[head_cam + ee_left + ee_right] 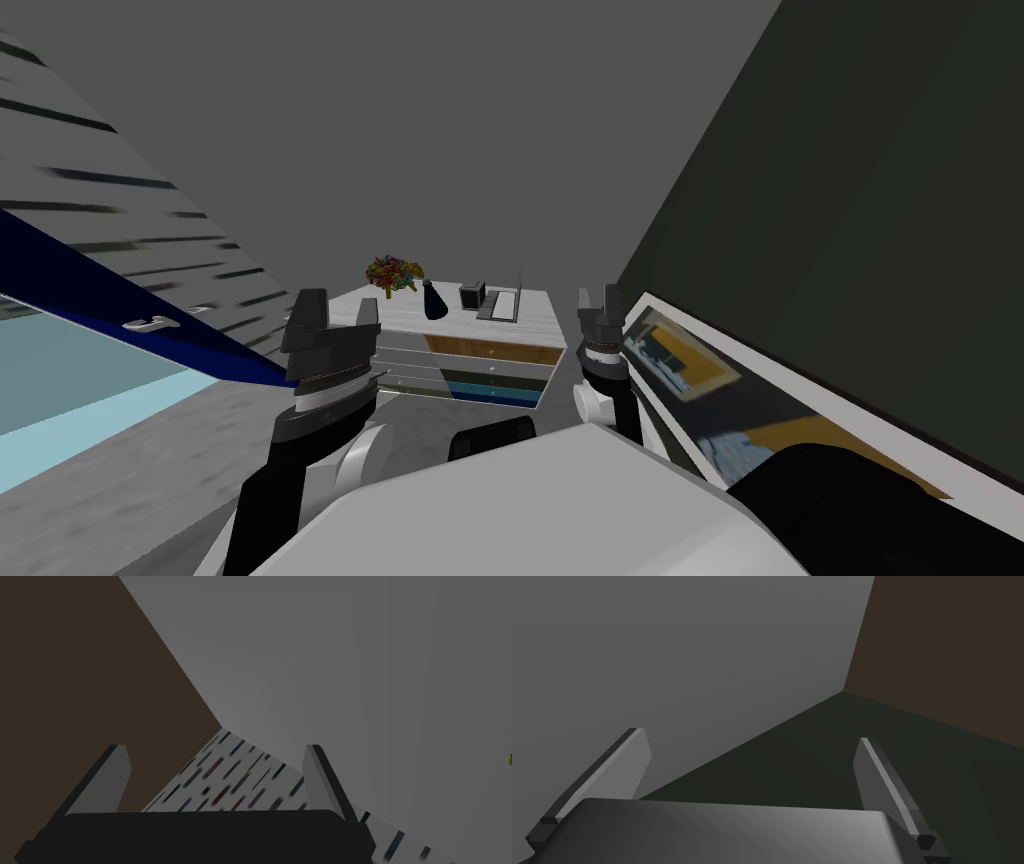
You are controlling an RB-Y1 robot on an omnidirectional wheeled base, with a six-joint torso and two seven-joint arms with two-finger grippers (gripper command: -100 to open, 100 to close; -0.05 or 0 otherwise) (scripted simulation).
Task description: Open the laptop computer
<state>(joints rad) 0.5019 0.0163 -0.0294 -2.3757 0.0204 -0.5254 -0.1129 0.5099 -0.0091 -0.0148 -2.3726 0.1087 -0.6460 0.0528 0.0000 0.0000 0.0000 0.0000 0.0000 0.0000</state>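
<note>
left claw [338, 312]: it was up in front of the robot. Its 2 fingers [116, 778] were spread wide, with nothing between them.
right claw [597, 298]: it was up too, well apart from the left claw. Its 2 fingers were also spread wide and held nothing.
laptop [499, 304]: it lay flat on the white desk top, well ahead of both claws. It sat between them, more to the right claw's side, and no claw touched it. A thin grey line stood up from 1 edge, and it looked like the lid seen from the side.
desk [400, 308]: it stood past the claws, with drawers in front, some brown and some blue-green.
small dark box [472, 295]: it was just beside the laptop, on the left claw's side.
black bottle [435, 301]: it was near the small dark box, further toward the left claw.
flowers [393, 272]: a bright bunch stood on the desk, beyond the left claw.
blue panel [120, 310]: it slanted away on the outer side of the left claw, with a white handle on it.
picture frame [720, 385]: it ran along the dark wall, on the outer side of the right claw.
</note>
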